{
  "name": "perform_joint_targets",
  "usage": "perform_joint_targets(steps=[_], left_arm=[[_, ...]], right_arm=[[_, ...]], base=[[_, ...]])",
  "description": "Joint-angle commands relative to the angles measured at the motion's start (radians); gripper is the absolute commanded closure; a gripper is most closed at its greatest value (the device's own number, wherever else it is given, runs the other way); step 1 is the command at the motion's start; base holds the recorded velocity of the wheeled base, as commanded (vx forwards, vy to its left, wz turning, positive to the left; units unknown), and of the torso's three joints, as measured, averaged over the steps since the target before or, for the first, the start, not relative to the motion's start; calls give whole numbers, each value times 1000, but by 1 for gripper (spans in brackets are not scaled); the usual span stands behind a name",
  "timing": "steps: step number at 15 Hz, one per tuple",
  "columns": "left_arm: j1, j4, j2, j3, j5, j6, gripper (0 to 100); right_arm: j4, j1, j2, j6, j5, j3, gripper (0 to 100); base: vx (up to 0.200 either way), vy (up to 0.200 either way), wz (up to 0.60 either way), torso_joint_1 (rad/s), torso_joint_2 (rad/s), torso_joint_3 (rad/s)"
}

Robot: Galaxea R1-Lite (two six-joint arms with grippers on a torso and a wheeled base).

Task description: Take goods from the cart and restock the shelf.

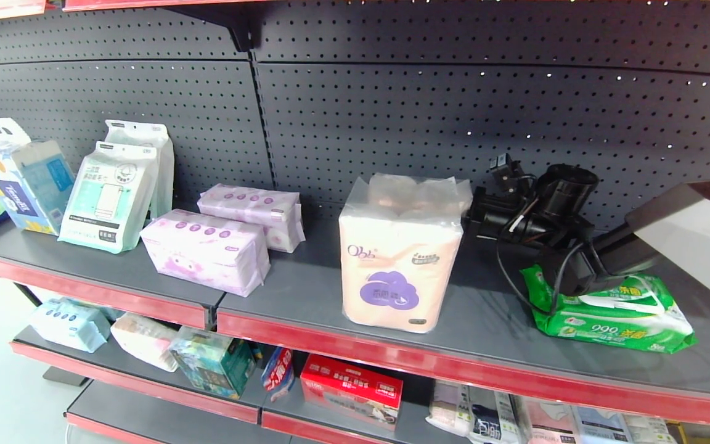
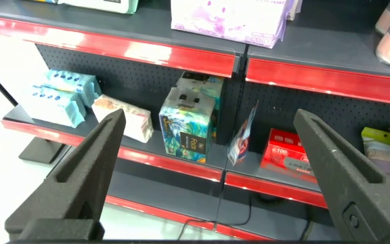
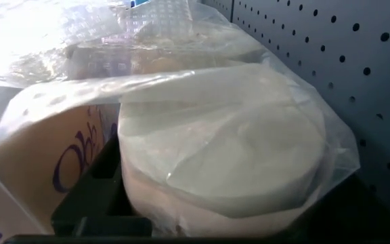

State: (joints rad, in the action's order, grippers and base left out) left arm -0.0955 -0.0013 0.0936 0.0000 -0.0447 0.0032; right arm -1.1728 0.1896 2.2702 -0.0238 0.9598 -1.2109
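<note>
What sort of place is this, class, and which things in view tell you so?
Most likely a shop aisle: tiered shelves with red front edges, a black pegboard back wall, and sealed retail packs such as the toilet roll pack and green wipes pack.
</note>
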Motion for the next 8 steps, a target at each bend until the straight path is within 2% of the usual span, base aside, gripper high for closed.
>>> perform_joint_targets(steps=[1, 8], left_arm=[[-1, 0, 1, 0, 0, 0, 0], [0, 0, 1, 0, 0, 0, 0]], right_arm=[[-1, -1, -6, 1, -1, 2, 100], [-1, 4, -6, -2, -1, 17, 100]], base=[[0, 0, 0, 0, 0, 0], [0, 0, 0, 0, 0, 0]])
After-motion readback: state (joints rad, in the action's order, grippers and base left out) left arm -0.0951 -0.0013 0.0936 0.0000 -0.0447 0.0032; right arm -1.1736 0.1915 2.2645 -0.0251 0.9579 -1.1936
